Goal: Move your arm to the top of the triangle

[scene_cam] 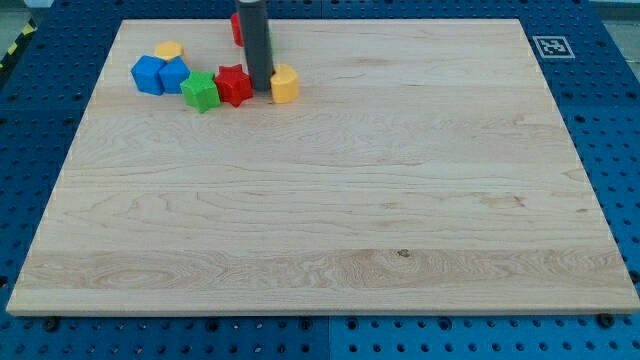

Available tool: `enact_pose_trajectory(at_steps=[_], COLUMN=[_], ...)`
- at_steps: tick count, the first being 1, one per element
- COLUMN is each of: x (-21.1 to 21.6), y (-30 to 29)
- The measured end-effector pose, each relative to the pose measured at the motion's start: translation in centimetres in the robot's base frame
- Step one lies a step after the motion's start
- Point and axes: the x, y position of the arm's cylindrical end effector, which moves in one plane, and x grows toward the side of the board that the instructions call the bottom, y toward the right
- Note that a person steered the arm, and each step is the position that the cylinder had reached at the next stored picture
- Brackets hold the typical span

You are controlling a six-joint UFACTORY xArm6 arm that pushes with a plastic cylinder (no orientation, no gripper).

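Observation:
My tip [261,88] rests on the board between a red star-shaped block [234,85] on its left and a yellow block [285,84] on its right, close to both. A green star-shaped block [200,92] lies left of the red star. Two blue blocks [160,75] sit further left, with a small yellow block [168,50] above them. A red block [237,28] shows behind the rod near the view's top, with a sliver of green [270,40] on the rod's right side. The right blue block's shape reads as a triangle.
The blocks cluster at the wooden board's [330,200] upper left. A black-and-white marker tag [552,46] sits at the board's upper right corner. Blue perforated table surrounds the board.

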Motion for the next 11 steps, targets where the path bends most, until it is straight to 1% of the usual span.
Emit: enact_pose_trajectory(at_steps=[2,4,5,6,7,9,11], x=[2.1,6.8,8.3,8.7,7.5,6.2,-4.0], y=[1.6,1.7,-3.2,-12.3,-22.4,-23.6,-23.6])
